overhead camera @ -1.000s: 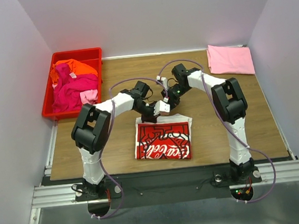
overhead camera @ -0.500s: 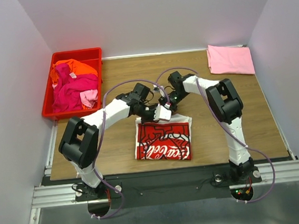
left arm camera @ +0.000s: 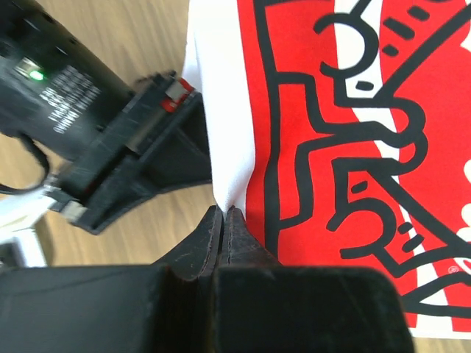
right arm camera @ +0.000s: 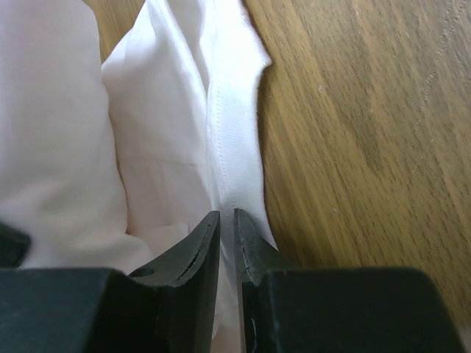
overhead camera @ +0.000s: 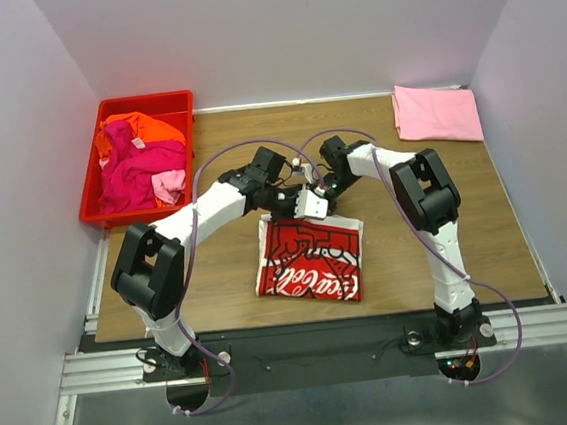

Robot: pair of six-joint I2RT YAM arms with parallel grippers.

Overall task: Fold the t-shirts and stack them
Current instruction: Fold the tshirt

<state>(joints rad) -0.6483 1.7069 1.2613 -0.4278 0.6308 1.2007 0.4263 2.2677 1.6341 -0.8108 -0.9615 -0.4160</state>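
Observation:
The white t-shirt with the red printed graphic (overhead camera: 309, 265) lies folded at the table's middle; its print fills the left wrist view (left arm camera: 353, 147). My left gripper (overhead camera: 298, 203) is shut on the shirt's white far edge (left arm camera: 223, 209). My right gripper (overhead camera: 320, 191) is right beside it, its jaws pinched on a white hem fold (right arm camera: 227, 215). The right gripper's black body shows in the left wrist view (left arm camera: 110, 154). A pale pink t-shirt (overhead camera: 437, 112) lies folded at the back right. Orange (overhead camera: 140, 129) and magenta (overhead camera: 139, 171) t-shirts lie crumpled in the bin.
A red plastic bin (overhead camera: 88, 196) stands at the table's back left. The wooden table (overhead camera: 445, 217) shows bare wood right of the white shirt, also in the right wrist view (right arm camera: 368, 132). Grey walls close in on three sides.
Both grippers have moved a little toward the far side with the shirt's far edge in them; the shirt shifted slightly. The left arm's elbow swung out to the left.

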